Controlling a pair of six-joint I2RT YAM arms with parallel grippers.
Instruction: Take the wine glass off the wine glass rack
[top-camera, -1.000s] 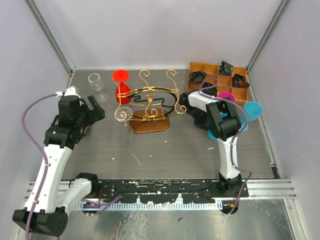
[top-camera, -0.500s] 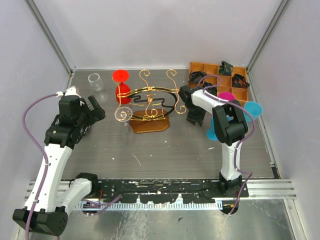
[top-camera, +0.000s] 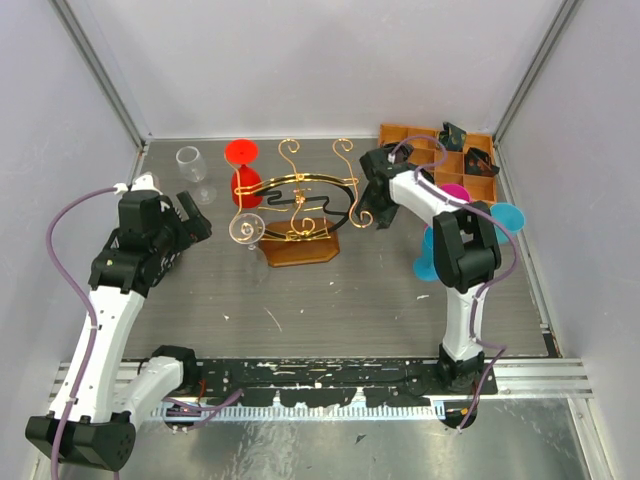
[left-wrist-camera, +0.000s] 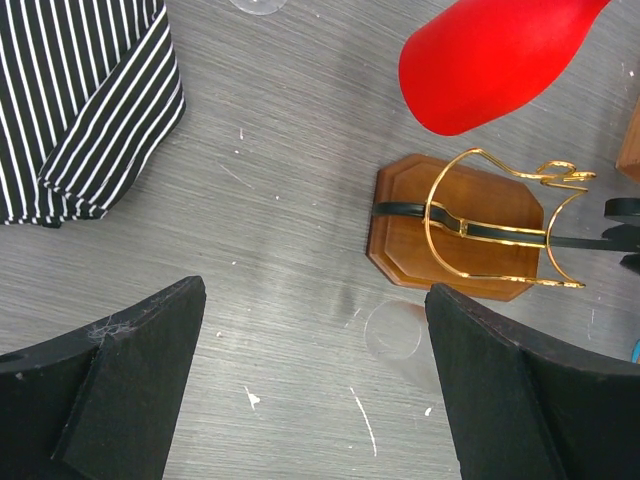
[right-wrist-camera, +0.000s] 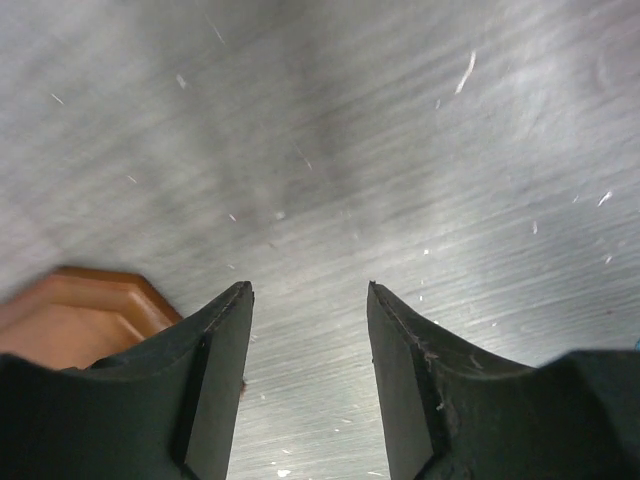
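The wine glass rack (top-camera: 298, 203), gold wire on a brown wooden base (top-camera: 300, 248), stands mid-table. A red wine glass (top-camera: 244, 172) hangs upside down at its left end; its bowl (left-wrist-camera: 490, 60) fills the top of the left wrist view above the rack's base (left-wrist-camera: 455, 225). A clear glass (left-wrist-camera: 393, 330) shows faintly by the base's near corner; I cannot tell whether it hangs. My left gripper (top-camera: 192, 222) is wide open left of the rack, nothing between its fingers (left-wrist-camera: 312, 295). My right gripper (top-camera: 366, 205) is open at the rack's right end, over bare table (right-wrist-camera: 308, 288).
Another clear glass (top-camera: 192, 170) stands at the back left. An orange-brown compartmented tray (top-camera: 440, 152) sits at the back right, with pink (top-camera: 455, 192) and blue (top-camera: 507, 216) cups in front of it. A black-and-white striped surface (left-wrist-camera: 80, 100) shows in the left wrist view.
My right gripper has swung away from the cups toward the back, up to the rack's right end, and its jaws have widened. The left arm has not moved.
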